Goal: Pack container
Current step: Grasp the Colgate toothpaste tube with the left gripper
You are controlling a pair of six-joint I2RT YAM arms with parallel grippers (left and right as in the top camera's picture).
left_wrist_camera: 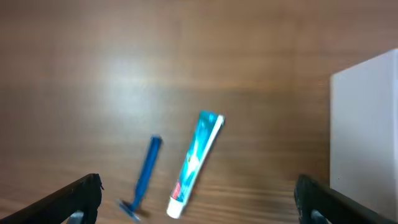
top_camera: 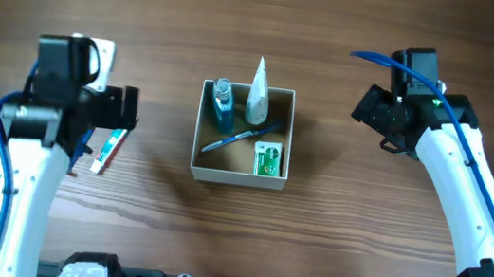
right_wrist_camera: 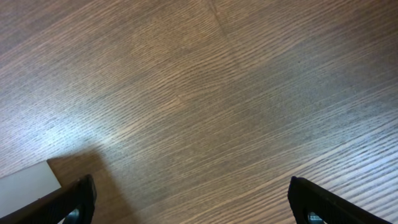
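Observation:
The container (top_camera: pixel 238 178), a square white-walled box with a tan inside, stands at the table's centre. It holds a blue bottle (top_camera: pixel 222 101), a white tube (top_camera: pixel 258 92), a blue toothbrush (top_camera: pixel 239 138) and a green packet (top_camera: pixel 269 160). My left gripper (top_camera: pixel 124 111) is open and empty, left of the box, above a toothpaste tube (top_camera: pixel 107 149). In the left wrist view the toothpaste tube (left_wrist_camera: pixel 196 163) and a blue razor (left_wrist_camera: pixel 144 177) lie between the open fingers (left_wrist_camera: pixel 198 214), and the box wall (left_wrist_camera: pixel 367 124) is at right. My right gripper (top_camera: pixel 377 113) is open and empty, right of the box.
The right wrist view shows bare wood between the open fingers (right_wrist_camera: pixel 189 208) and a white corner of the box (right_wrist_camera: pixel 28 183) at lower left. The arm bases stand along the table's front edge.

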